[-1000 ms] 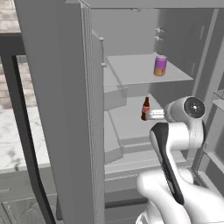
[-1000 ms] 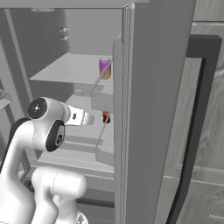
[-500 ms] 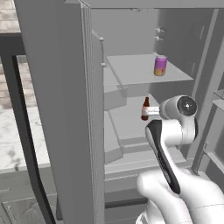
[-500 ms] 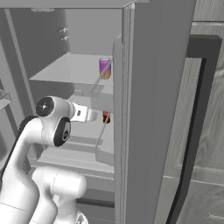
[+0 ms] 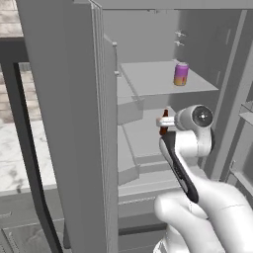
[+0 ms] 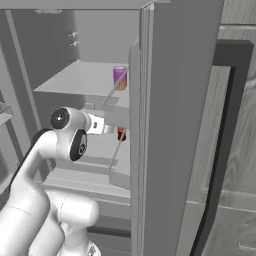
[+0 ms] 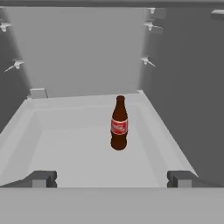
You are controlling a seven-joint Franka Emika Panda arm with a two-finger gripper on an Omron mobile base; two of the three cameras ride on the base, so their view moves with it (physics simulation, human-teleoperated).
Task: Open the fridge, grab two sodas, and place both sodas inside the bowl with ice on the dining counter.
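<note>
Left base view: fridge [image 5: 64, 123] stood open; purple-orange can [image 5: 181, 74] upright on upper shelf, dark soda bottle [image 5: 163, 123] upright on shelf below, partly behind arm.

Right base view: open door edge masked bottle's [image 6: 121, 133] right side.

Hand view: bottle [image 7: 119, 124] stood neck up, mid-shelf, red label facing camera; gripper [image 7: 112, 178] fingers wide apart, short of bottle, nothing between.

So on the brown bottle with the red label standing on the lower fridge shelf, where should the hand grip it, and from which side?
Probably around the labelled body of the bottle, coming straight in from the open front of the fridge. It stands upright, clear of the shelf walls, and the open hand already faces it with a finger either side, so closing on the wider body looks steadier than the thin neck.
</note>
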